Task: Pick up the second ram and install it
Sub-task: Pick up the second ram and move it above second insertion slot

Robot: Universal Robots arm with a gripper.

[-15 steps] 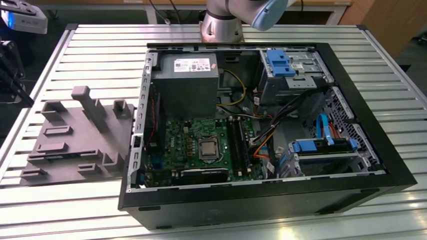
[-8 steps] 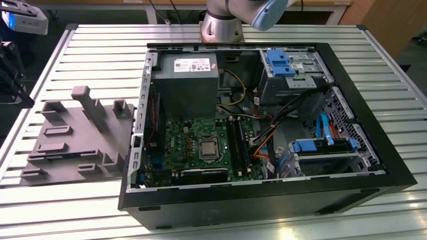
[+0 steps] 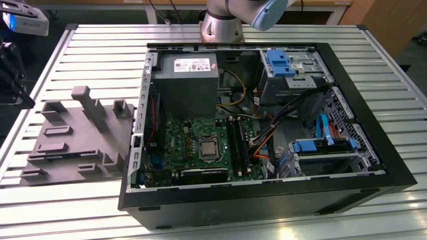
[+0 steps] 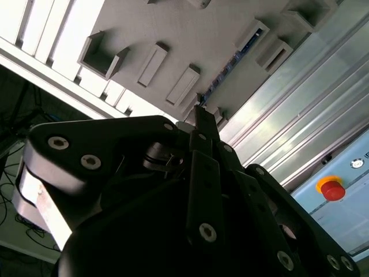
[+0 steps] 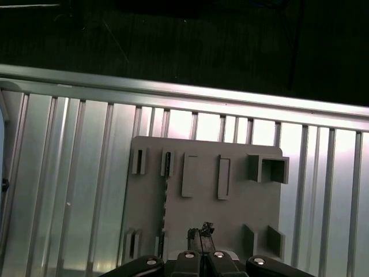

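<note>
At twelve o'clock in the exterior view the arm [image 3: 223, 25] runs off the edge. The second ram [image 5: 165, 202] sits edge-on, its chips too small to tell.

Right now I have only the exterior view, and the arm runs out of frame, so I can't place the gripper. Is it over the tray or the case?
Observer: Over the tray; the first wrist view looks down past the gripper onto it.
Operator: Is the ram in it?
Observer: Yes, the ram stands on edge in the tray, clear of the gripper.
Operator: Anything past the table?
Observer: A red button, on a panel beyond the table in the second wrist view.
</note>
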